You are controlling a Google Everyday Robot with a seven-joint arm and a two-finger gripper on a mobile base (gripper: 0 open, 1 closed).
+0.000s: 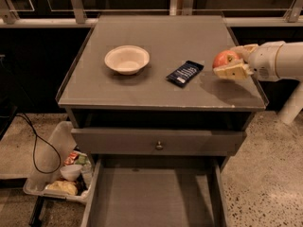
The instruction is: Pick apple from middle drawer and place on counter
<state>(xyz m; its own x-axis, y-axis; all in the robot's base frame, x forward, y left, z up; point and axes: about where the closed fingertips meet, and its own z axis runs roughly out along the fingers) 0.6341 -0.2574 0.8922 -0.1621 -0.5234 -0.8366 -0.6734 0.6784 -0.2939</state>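
Note:
The red apple (223,59) with a yellowish blush is held between the cream fingers (233,71) of my gripper (231,60). The gripper reaches in from the right and holds the apple just above the right side of the grey counter (156,86). The gripper is shut on the apple. The middle drawer (154,200) stands pulled out at the bottom of the view, and its plain grey floor holds nothing.
A cream bowl (127,59) sits left of centre on the counter. A dark blue snack packet (184,73) lies just left of the apple. A closed drawer front with a small knob (159,146) is above the open drawer. A plastic bin of clutter (61,176) stands on the floor at left.

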